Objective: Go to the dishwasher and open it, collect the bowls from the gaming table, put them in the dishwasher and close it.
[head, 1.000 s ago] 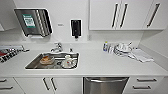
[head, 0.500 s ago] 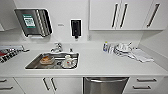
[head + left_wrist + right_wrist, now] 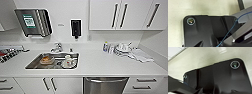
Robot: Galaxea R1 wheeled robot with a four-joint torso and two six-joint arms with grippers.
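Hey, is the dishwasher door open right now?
No, the dishwasher under the counter shows its steel front closed, with the bar handle running along the top.

Office kitchenette — sink [image 3: 53,60], dishwasher [image 3: 105,85], wall cabinets [image 3: 125,15].

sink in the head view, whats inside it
Inside the steel sink: an orange-brown round dish on the left and white crockery toward the right, a cup-like piece standing on top. What lies beneath them is covered; the drain cannot be made out.
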